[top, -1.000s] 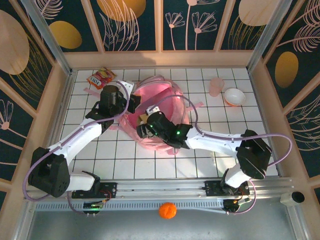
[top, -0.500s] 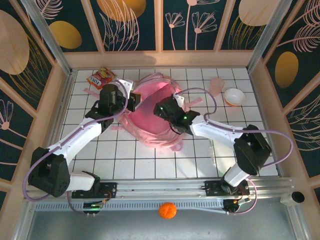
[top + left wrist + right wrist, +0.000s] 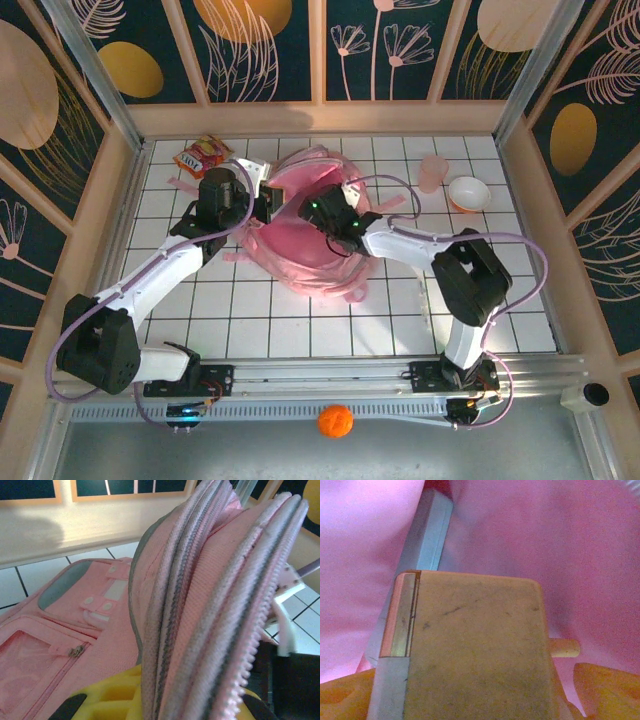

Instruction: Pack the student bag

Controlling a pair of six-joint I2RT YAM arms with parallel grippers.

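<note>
Two grippers on student bag (image 3: 300,250), table (image 3: 400,300) centre-rear. Left gripper (image 3: 268,205) pinches raised zip rim (image 3: 200,605), propping mouth open. Right gripper (image 3: 312,218) is inside mouth, clamped on tan block (image 3: 475,650) — pink lining (image 3: 570,540) directly ahead.

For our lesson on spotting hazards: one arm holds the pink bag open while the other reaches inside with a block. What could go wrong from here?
1. The left gripper pinches only the zip edge of the student bag; if the fabric slips free, the opening may collapse onto the right gripper.
2. The tan block sits in the right jaws with pink lining close around it; withdrawing could snag the lining and drag the soft bag.
</note>
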